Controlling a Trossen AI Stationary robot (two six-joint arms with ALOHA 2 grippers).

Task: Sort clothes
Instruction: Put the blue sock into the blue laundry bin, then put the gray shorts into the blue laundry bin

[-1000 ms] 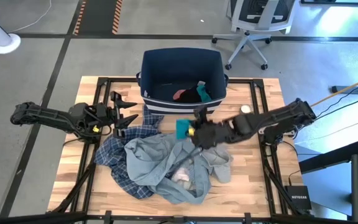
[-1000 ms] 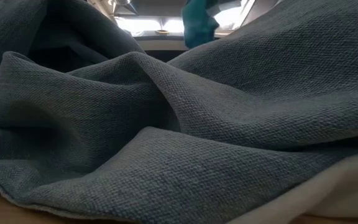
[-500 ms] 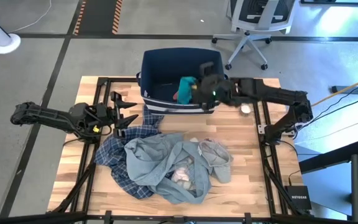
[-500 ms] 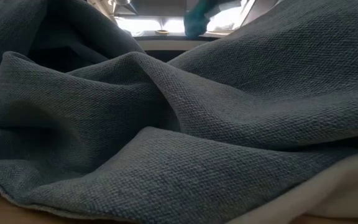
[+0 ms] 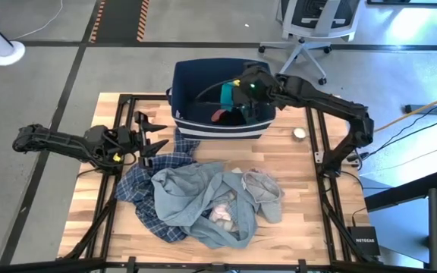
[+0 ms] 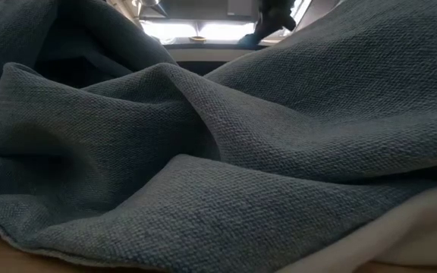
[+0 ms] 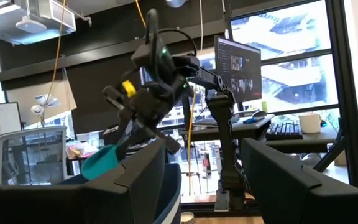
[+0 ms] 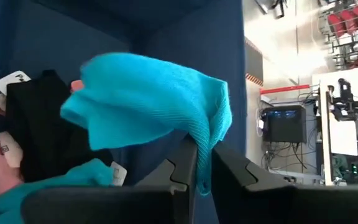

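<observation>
My right gripper hangs over the navy bin at the table's far edge, shut on a small teal piece. The left wrist view also shows this teal piece. A black piece and a pink piece lie inside the bin. The other clothes lie heaped mid-table: a light grey-blue garment over a plaid shirt, with pink pieces in its folds. My left gripper waits open at the table's left, beside the pile. My right gripper pinches one end of the teal piece between its two fingers. The fingers slant downward from the table's right side. The rest of the piece spreads out beyond the fingertips and hangs slack, lifted clear above the things in the bin.
A small white round thing sits on the table right of the bin. An office chair stands on the floor beyond the table. In the low view the grey-blue garment fills nearly everything.
My right gripper has carried the teal piece from above the pile at mid-table toward the far edge, rising a little, and now stands over the bin's opening. The pile and my left gripper have stayed as they were.
</observation>
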